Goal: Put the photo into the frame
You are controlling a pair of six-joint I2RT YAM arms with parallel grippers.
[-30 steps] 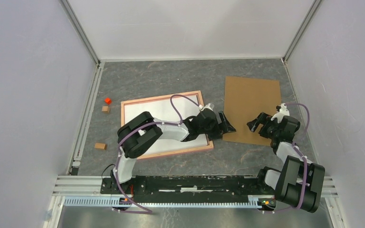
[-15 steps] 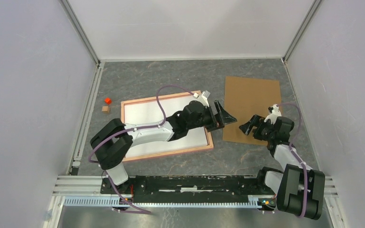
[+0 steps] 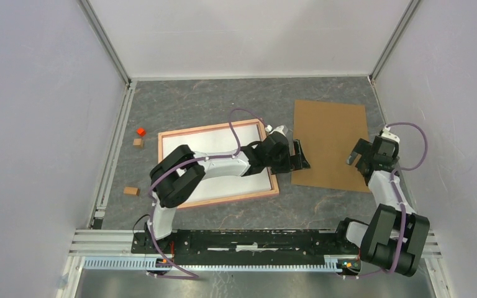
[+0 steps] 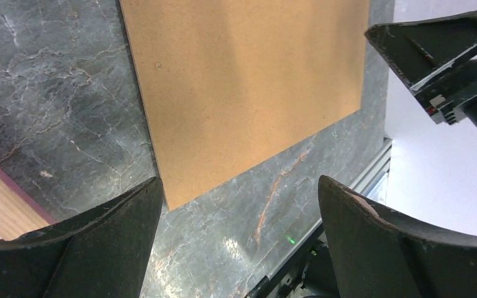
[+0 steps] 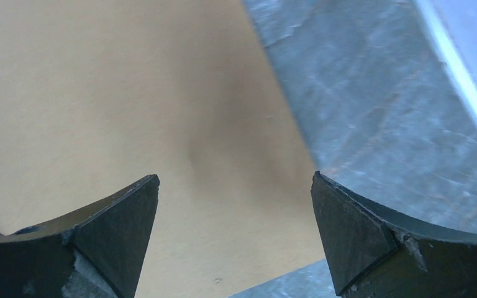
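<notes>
Grey marbled table (image 3: 223,102), pink frame (image 3: 192,129), brown board (image 3: 329,139), small blocks (image 3: 131,190)

A dark grey marbled tabletop (image 3: 223,99) fills the centre. Plain pale panel walls (image 3: 31,124) enclose it left, right and top.

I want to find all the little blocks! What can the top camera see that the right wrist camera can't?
Only the top camera: the pink frame, a red block, a brown block beside it, another brown block nearer the arms, and the left pincer. Only the right wrist camera: the fingers of the right pincer from inside, up close. Both: the brown board, the grey table, and the right pincer, open over the board's edge.
</notes>
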